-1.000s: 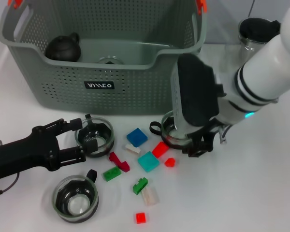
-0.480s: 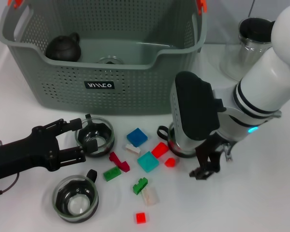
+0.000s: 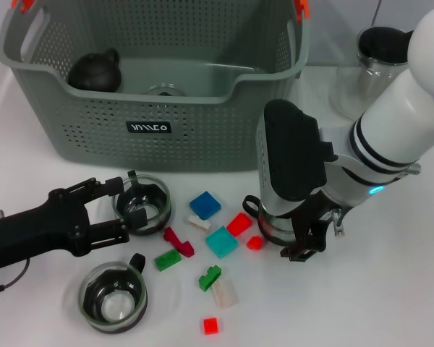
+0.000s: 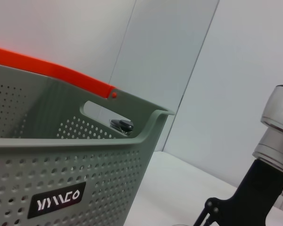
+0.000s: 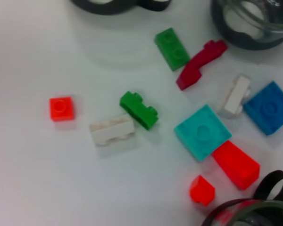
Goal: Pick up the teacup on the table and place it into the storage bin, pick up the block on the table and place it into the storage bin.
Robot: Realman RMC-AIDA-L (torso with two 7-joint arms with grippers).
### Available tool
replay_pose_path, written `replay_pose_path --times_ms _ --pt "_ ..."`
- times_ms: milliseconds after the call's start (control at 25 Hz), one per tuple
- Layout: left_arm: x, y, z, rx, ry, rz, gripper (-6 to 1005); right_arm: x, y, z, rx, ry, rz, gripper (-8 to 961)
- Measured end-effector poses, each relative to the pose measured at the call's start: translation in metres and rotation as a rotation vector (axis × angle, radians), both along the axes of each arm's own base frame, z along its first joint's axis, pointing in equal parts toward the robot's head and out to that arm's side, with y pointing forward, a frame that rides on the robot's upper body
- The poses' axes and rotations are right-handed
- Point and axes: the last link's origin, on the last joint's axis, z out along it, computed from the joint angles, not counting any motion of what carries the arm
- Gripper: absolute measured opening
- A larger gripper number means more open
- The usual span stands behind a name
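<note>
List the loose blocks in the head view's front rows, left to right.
Green flat block → dark red angled block → small red square block → turquoise square block → small red cube.

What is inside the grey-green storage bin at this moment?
Inside the storage bin the head view shows a dark teapot in its left part and a round glass item near the middle. The front wall hides the floor nearest the robot.

Left pincer [image 3: 123,206] low, fingers spread; right pincer [image 3: 298,242] angled down, fingers partly open.
</note>
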Motion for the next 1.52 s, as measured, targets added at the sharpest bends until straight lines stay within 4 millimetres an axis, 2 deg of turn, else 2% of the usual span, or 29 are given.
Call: replay_pose_path --times_ms 440,880,1080,1240,1520 --pt "0.000 -0.001 0.000 -0.002 -0.002 -0.001 872 -0.002 0.001 0.002 0.001 0.026 -0.052 552" --pt "0.000 -0.002 0.000 -0.004 -0.007 -0.002 872 0.001 0.000 0.002 -0.015 0.008 -0.069 73" --pt "0.000 -0.003 -0.001 -0.005 -0.008 -0.001 872 -0.002 0.000 0.004 -0.019 0.025 -0.075 66" --pt "0.000 -0.003 0.000 -0.005 -0.008 -0.002 872 -0.016 0.005 0.026 -0.044 0.161 -0.103 60" --pt "0.000 -0.003 0.000 -0.004 -0.008 -0.001 872 -0.045 0.009 0.096 -0.107 0.578 -0.128 57"
